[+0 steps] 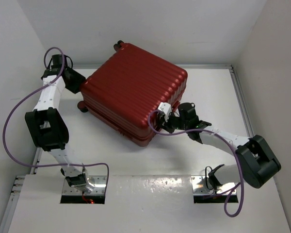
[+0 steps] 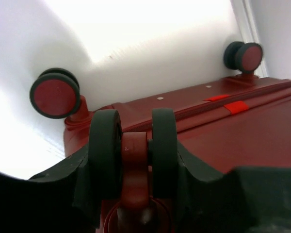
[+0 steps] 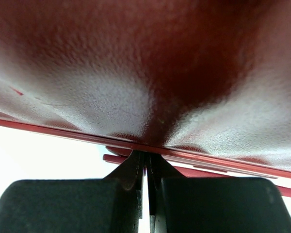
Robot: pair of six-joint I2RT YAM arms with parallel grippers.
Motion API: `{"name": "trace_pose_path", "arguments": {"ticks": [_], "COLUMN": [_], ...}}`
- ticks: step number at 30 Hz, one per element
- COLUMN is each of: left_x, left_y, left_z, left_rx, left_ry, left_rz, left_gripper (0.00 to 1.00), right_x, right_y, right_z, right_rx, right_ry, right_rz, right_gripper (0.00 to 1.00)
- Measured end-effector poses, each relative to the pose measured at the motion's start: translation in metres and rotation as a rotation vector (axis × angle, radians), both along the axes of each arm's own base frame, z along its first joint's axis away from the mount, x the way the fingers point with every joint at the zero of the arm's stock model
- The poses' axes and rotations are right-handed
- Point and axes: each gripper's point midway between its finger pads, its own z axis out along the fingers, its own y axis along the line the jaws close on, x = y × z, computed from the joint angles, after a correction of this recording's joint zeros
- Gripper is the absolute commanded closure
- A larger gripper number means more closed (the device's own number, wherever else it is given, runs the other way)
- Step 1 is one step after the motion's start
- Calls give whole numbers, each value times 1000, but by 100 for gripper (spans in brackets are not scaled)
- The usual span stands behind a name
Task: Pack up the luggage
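**Left claw** point(image 2: 136, 158): the jaws stand either side of a twin black rubber caster wheel point(image 2: 105, 145) on a red plastic fork. The pads point(image 2: 85, 179) sit against its outer faces, so it is judged clamped on it.

**Right claw** point(image 3: 146, 167): the jaws are together with nothing visible between them. The tips are set at the seam under the shell's edge.

**Task item:** the dark red ribbed hard-shell suitcase point(image 1: 136, 92) lies closed and flat on the white surface point(image 1: 218, 92), centre of the overhead view toward 12 o'clock. The left claw is at its 9 o'clock corner and the right claw at its 4 o'clock corner.

**Hazards, as judged:**
1. The caster probably swivels and rolls. A pull or lift there could turn the wheel inside the pads, and the rounded tyres could slip free.
2. Force at one corner only would pivot the case about its other wheels rather than move it squarely. It could swing toward 3 o'clock into the right arm.
3. The closed right tips bear on a narrow seam. A small shift of the case could skid them along the textured shell, scraping it or losing the seam.
4. A purple cable point(image 1: 157, 128) loops at the 5 o'clock edge, beside the right claw. It could catch under the case or on the lid if the lid is raised.
5. The lid is not yet open, so nothing can go in.
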Motion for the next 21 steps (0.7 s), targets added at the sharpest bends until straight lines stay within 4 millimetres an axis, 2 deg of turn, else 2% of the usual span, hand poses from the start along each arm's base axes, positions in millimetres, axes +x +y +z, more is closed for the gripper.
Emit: {"name": "trace_pose_path", "arguments": {"ticks": [1, 3, 4, 15, 18, 21], "left_x": [1, 3, 4, 2, 4, 9], "left_y": [0, -1, 0, 14, 21, 30], "left_z": [1, 1, 1, 1, 2, 1], "left_rx": [-8, -21, -26, -48, -34, 3], "left_ry": [-8, -17, -21, -33, -12, 11], "left_rz": [2, -2, -4, -88, -111, -131], "left_gripper": [87, 97, 98, 100, 100, 100], "right_x": [0, 0, 0, 6, 20, 43], "right_y": [1, 1, 1, -4, -14, -32], "right_z": [0, 0, 0, 0, 3, 9], "right_rx": [1, 2, 2, 16, 21, 30], "right_ry": [2, 3, 3, 30, 17, -18], "right_rz": [2, 3, 3, -65, -149, -268], "right_gripper": [100, 100, 100, 100, 100, 100]}}
